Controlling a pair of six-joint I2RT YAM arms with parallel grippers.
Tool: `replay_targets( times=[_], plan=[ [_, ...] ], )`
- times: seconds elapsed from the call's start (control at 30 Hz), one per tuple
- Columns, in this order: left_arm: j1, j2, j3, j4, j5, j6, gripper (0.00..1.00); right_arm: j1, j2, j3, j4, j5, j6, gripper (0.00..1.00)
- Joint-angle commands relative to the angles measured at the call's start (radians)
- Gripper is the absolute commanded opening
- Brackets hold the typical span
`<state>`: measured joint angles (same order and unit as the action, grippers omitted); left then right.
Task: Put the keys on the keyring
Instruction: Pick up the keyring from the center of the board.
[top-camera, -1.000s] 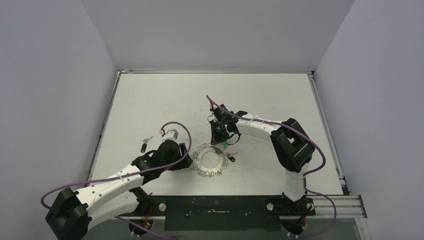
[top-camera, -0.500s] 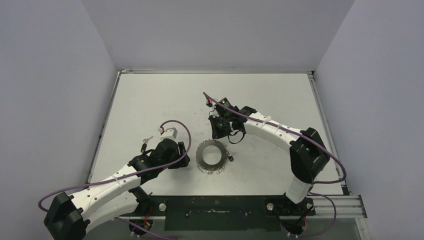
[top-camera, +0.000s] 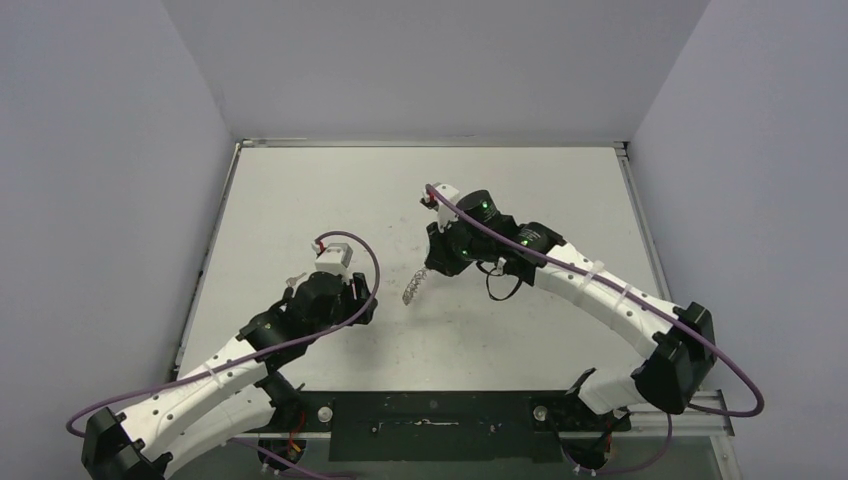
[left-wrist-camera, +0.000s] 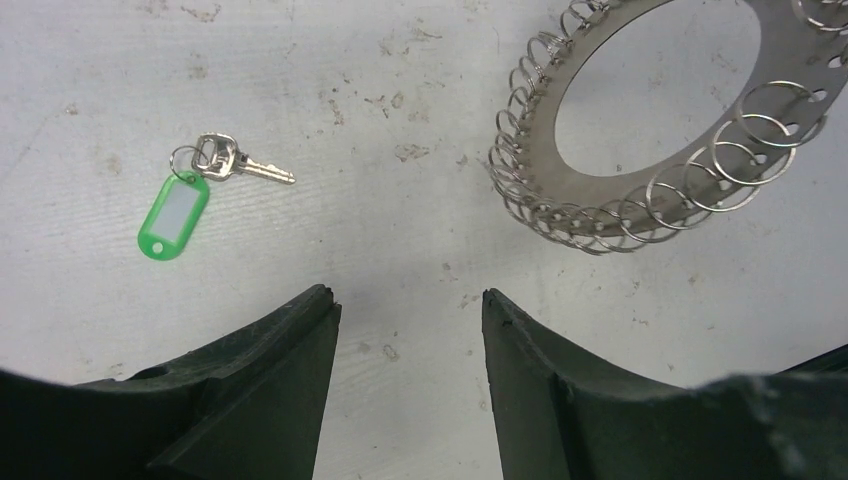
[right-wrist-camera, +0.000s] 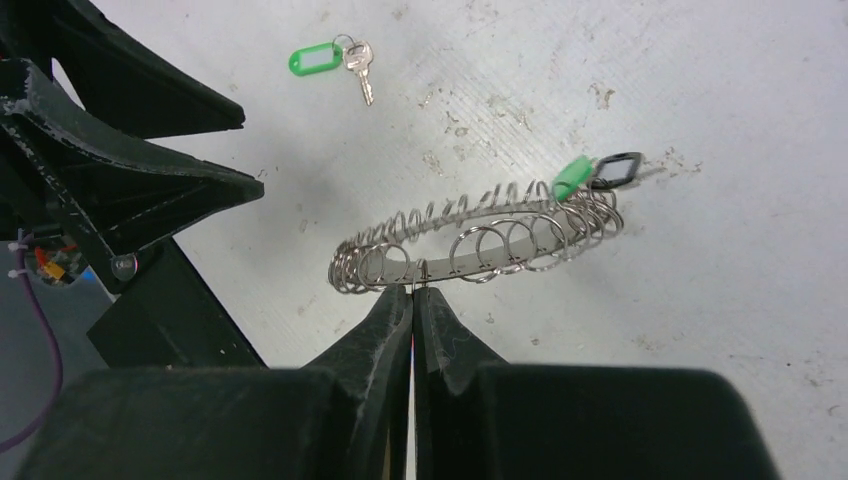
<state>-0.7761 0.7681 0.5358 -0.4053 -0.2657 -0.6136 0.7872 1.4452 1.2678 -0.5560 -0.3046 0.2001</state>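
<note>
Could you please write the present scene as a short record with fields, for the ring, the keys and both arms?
hoop: large silver metal ring edged with small wire loops, held tilted
right fingers: shut on the hoop's near rim
left fingers: open, empty
on hoop: green tag and black tag, far rim
loose key: small silver key with green plastic tag, on white table

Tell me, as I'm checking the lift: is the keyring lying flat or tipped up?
Tipped up. The right tool pinches the keyring by its rim; from above it shows edge-on, a thin sliver, not a round hoop.
</note>
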Motion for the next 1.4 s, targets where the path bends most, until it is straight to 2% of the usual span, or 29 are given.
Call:
replay_targets(
  times=[0.0,0.17,0.23,0.4,0.6,0.77,0.9,1.2,1.37],
  plan=[
    [0.006,-0.028,0.054,0.07,-0.009,0.098,0.52,0.002,-0.112,-0.079,0.161,0.023,-0.013,0.0],
    [0.007,-0.019,0.068,0.088,0.01,0.154,0.52,0.0,-0.201,-0.218,0.353,0.011,0.015,0.0],
    [0.007,-0.01,0.074,0.095,0.024,0.174,0.52,0.0,-0.222,-0.247,0.38,-0.002,0.017,0.0],
    [0.008,0.015,0.066,0.155,0.113,0.245,0.52,-0.008,-0.23,-0.25,0.346,-0.131,-0.03,0.0],
    [0.007,0.02,0.018,0.292,0.278,0.329,0.52,-0.012,-0.246,-0.302,0.408,-0.25,-0.067,0.0],
    [0.006,-0.033,-0.059,0.453,0.408,0.417,0.52,-0.013,-0.224,-0.306,0.405,-0.337,-0.105,0.0],
    [0.007,-0.096,-0.145,0.583,0.521,0.521,0.47,-0.013,-0.209,-0.306,0.395,-0.403,-0.143,0.0],
    [0.006,-0.199,-0.198,0.617,0.587,0.609,0.38,-0.013,-0.187,-0.3,0.326,-0.478,-0.244,0.0],
    [0.005,-0.206,-0.207,0.62,0.599,0.639,0.37,-0.013,-0.162,-0.298,0.288,-0.498,-0.294,0.0]
  ],
)
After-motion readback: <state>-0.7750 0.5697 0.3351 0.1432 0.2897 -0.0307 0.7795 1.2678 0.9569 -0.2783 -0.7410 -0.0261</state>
